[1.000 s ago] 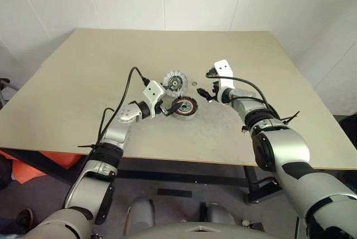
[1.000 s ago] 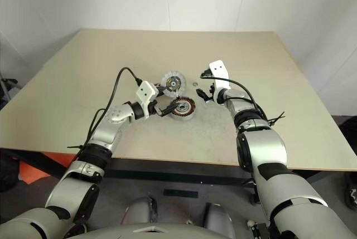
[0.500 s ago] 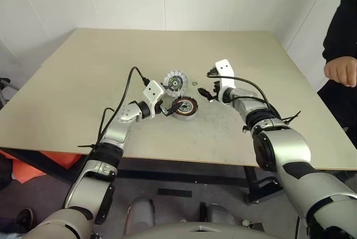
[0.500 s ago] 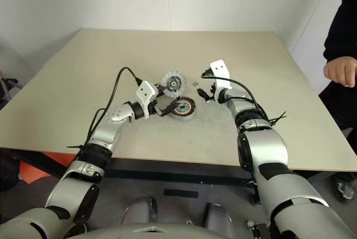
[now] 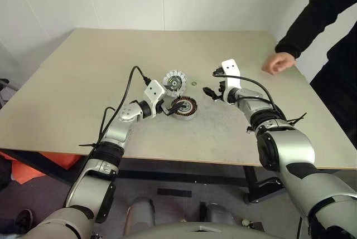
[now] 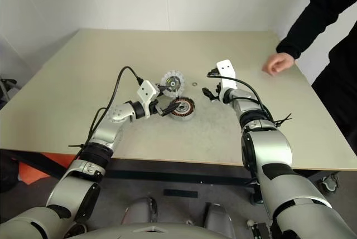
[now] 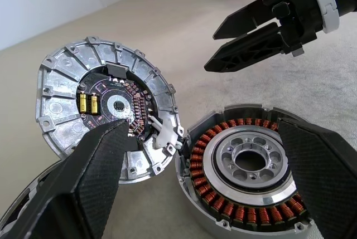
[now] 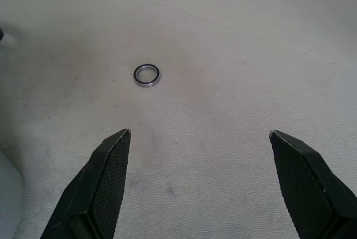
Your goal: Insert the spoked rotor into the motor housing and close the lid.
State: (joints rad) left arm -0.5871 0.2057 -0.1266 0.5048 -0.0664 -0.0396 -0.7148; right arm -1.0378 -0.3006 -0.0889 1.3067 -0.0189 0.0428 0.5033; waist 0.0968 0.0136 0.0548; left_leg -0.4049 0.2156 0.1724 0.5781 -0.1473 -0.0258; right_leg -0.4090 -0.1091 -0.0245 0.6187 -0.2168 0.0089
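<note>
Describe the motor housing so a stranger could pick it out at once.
On the beige table, look near the middle, just ahead of the left gripper. The motor housing lies flat there, a short round cylinder with copper windings ringing a silver centre. The finned silver disc behind it stands tilted and shows a circuit board instead.

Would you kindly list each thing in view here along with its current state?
Motor housing: open, flat on the table, windings exposed, nothing inserted.
Lid: off, tilted against the housing, circuit side showing.
Washer ring: loose, flat on the table.
Left gripper: open, empty, at the housing.
Right gripper: open, empty.
Person's hand: resting on the table's far right.
</note>
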